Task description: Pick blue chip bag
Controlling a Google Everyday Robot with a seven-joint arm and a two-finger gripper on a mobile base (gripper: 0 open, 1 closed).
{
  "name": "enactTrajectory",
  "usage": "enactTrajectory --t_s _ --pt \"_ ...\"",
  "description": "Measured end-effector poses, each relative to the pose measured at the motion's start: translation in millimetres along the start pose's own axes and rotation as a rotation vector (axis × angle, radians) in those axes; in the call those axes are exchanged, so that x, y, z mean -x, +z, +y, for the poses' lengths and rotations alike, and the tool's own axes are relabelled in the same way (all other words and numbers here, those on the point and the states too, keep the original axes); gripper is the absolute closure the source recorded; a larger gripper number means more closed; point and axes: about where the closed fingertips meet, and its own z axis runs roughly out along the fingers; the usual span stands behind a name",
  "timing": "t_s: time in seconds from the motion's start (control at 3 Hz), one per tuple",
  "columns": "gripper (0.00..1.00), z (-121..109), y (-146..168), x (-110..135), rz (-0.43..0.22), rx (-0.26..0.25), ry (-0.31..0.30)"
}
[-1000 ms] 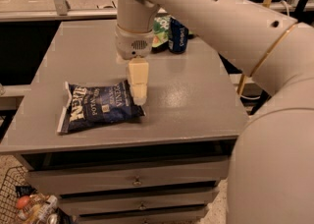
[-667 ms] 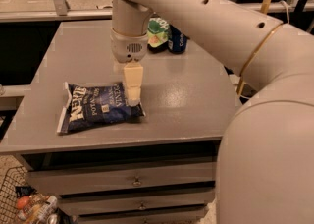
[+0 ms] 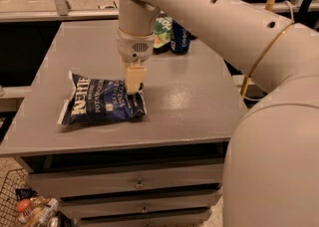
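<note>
— Where is the blue chip bag (image 3: 102,102) lying?
— It is lying flat on the near left part of the grey table (image 3: 199,101), white lettering facing up.
— And the gripper (image 3: 132,89)?
— It is pointing straight down over the bag's far right corner. It is closing.
— Anything else?
— A green pouch (image 3: 162,32) and a blue can (image 3: 179,38) are standing side by side at the far edge.

gripper (image 3: 133,87): shifted left and lower since 1.0 s ago | now over upper-right edge of blue chip bag (image 3: 99,104)
</note>
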Motion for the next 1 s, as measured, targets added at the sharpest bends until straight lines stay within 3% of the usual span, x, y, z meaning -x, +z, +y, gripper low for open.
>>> enactTrajectory --t_s 0.33,0.67,1.0 --pt "0.87 7.4 -30.4 -16.4 -0.009 -0.08 0.032" --pt "1.0 19.3 -71.9 -36.0 -0.02 -0.188 0.063" --pt "1.0 27.8 -98.8 -48.9 -0.04 -0.259 0.075"
